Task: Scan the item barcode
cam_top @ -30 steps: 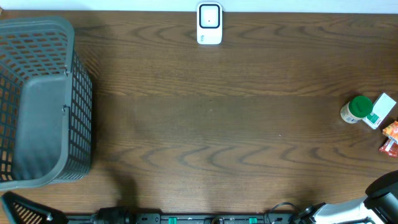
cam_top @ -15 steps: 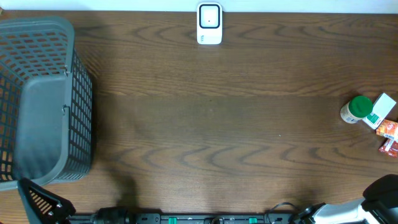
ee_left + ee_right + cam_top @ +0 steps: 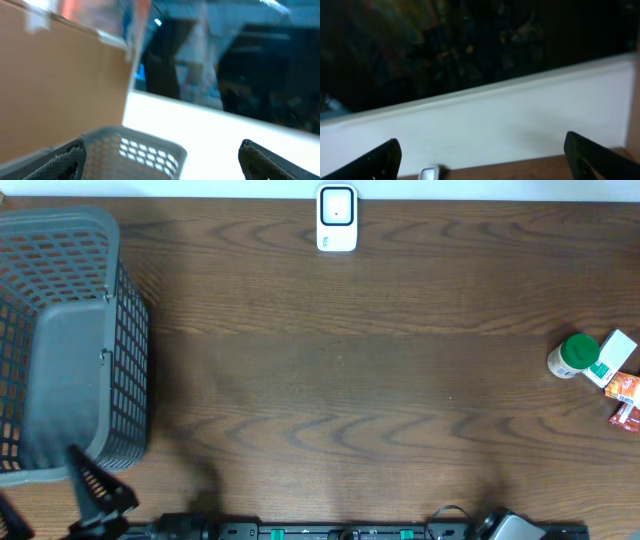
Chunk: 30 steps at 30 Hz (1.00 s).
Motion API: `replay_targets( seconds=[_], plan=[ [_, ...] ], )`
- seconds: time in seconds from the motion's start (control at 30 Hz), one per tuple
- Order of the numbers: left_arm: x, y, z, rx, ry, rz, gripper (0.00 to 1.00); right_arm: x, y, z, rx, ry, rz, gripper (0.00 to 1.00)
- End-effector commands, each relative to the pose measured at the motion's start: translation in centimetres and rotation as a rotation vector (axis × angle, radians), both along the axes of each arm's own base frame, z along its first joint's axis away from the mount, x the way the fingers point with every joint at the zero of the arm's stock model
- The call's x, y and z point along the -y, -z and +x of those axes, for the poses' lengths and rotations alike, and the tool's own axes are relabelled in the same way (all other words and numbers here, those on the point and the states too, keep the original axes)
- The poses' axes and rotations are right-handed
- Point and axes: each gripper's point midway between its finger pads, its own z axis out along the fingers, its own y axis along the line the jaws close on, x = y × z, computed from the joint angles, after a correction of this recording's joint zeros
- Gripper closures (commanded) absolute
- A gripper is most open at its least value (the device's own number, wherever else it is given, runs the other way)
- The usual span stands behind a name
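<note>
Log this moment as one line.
left pincer: open, empty | right pincer: open, empty | green-capped bottle: on table, right side | scanner: far edge, centre

The bench (image 3: 340,380) is dark brown with wavy wood grain. The basket (image 3: 130,370) is grey with grid-patterned walls. The scanner (image 3: 337,218) is white with a dark-outlined face. The bottle (image 3: 575,356) is white and green-capped, the box (image 3: 617,352) white and green, and the packet (image 3: 628,398) orange-red.

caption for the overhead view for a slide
Dark wooden table with a grey plastic mesh basket at left, a white scanner at far edge and a green-capped bottle at right.
</note>
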Motion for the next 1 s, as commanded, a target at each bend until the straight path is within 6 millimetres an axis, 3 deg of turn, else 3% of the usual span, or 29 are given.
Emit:
replay_targets(
  seconds=[0.0,0.13,0.33,0.57,0.63,0.73,0.97],
  plan=[
    [1.4,1.6,2.2,-0.050,0.092,0.051,0.03,-1.8,-0.5,-2.3,0.034,0.101,-0.074,0.01],
    [1.9,3.2,3.9,-0.118,0.101,0.154,0.03,-4.4,-0.1,-6.6,0.091,0.188,-0.145,0.01],
    [0.8,3.2,3.8,-0.113,0.045,0.124,0.03,-9.0,1.5,-13.7,0.269,0.089,-0.130,0.01],
    [0.7,2.5,4.3,-0.026,0.056,0.053,0.03,-10.7,3.1,-21.4,0.556,0.084,-0.145,0.01],
    [0.0,2.8,4.7,-0.013,0.012,0.035,0.03,-10.9,3.8,-22.5,0.596,0.073,-0.114,0.01],
    [-2.8,5.0,5.0,-0.046,-0.164,-0.031,0.02,-11.1,4.7,-23.5,0.655,0.067,-0.105,0.01],
    [-2.2,9.8,7.4,-0.160,-0.115,-0.106,0.02,-11.0,8.7,-23.7,0.705,0.076,-0.110,0.01]
  ],
)
